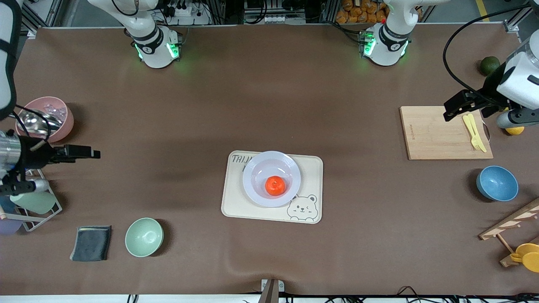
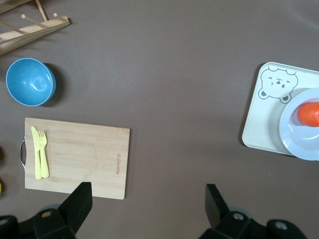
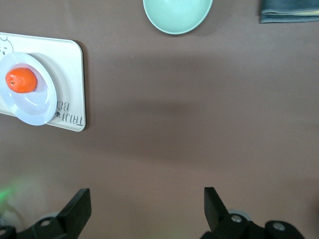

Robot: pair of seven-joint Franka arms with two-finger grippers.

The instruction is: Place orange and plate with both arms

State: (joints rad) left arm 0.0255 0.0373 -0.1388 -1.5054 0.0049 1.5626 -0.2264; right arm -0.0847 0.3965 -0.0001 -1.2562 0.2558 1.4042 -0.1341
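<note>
The orange (image 1: 275, 185) lies in the sunken centre of the pale lavender-white plate (image 1: 255, 168). The plate stands on a cream tray (image 1: 236, 204) with a bear drawing, in the middle of the table. My left gripper (image 1: 452, 110) is open and empty, up over the wooden cutting board at the left arm's end. My right gripper (image 1: 90, 152) is open and empty, up over the right arm's end, beside a pink bowl. The left wrist view shows the open left gripper (image 2: 148, 196), orange (image 2: 310, 113) and plate (image 2: 299, 144). The right wrist view shows the open right gripper (image 3: 147, 199), orange (image 3: 21, 80) and plate (image 3: 36, 107).
A cutting board (image 1: 438, 134) bears a yellow fork and knife (image 1: 473, 132). Nearby are a blue bowl (image 1: 497, 183), a dark green fruit (image 1: 489, 65), a lemon (image 1: 514, 130) and a wooden rack (image 1: 509, 227). At the right arm's end are a pink bowl (image 1: 63, 122), a mint-green bowl (image 1: 144, 237) and a dark cloth (image 1: 91, 243).
</note>
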